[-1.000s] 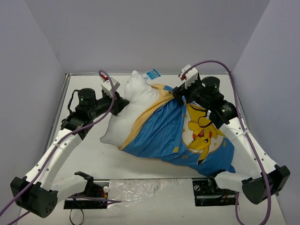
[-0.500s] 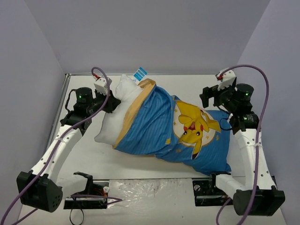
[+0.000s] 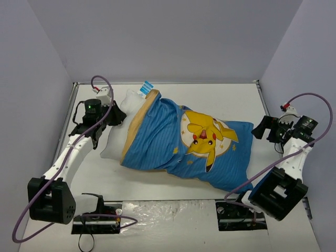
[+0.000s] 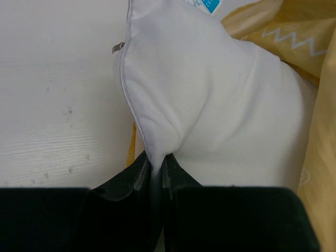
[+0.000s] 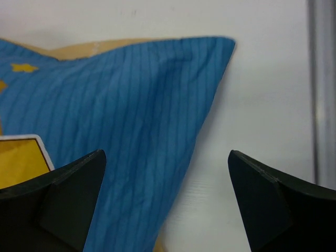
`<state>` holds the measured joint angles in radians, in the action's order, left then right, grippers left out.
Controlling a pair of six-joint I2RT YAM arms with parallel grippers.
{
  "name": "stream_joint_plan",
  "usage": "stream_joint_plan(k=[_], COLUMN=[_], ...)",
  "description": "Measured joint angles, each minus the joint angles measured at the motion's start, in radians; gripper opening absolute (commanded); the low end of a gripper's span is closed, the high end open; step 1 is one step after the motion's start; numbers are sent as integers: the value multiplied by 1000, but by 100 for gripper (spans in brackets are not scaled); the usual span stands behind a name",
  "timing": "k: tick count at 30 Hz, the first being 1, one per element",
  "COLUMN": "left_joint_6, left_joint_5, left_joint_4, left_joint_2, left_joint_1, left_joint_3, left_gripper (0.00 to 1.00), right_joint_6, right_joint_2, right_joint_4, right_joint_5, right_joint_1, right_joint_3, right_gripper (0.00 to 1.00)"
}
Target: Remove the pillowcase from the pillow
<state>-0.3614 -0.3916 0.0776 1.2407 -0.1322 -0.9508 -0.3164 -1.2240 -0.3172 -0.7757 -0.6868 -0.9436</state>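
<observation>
Left fingers (image 3: 117,116) pinching pillow (image 3: 115,139) corner; right fingers (image 3: 261,128) spread, just off pillowcase (image 3: 157,142). I see white counter (image 3: 220,100), plain grey walls (image 3: 157,42) around.

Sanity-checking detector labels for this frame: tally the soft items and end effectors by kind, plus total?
pillow: 1
pillowcase: 1
end effectors: 2 (left end effector, right end effector)
Total: 4
</observation>
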Motion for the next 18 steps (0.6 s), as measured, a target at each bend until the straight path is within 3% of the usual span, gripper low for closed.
stream_joint_plan(k=[4,8,12,13,14,16,18], left_joint_6=[-47,-72,-82,-83,-85,-89,-90], left_joint_5=[76,127,159,167,176,189,202], left_joint_4=[2,22,39,40,40,41,41], left_joint_2=[5,8,8,8,8,8,8], left_joint_1=[25,36,37,41,44,58,67], left_joint_3=[8,13,13,13,14,15,15], left_gripper=[2,2,2,2,2,2,2], right_joint_6=[-21,-6,50,64,79,118,144], right_joint_2=[-130,-163,-218,-235,-256,-296,-330], right_joint_4=[-63,-71,-49,-44,-38,-31,-27], right_joint_5=[-35,-33,-32,-32,-29,-6,32], right_joint_1=[24,183,386,418,455,530,616], right_joint_3=[0,-6,-37,-48,-60,-92,-145], right_gripper=[98,96,75,60,52,41,40])
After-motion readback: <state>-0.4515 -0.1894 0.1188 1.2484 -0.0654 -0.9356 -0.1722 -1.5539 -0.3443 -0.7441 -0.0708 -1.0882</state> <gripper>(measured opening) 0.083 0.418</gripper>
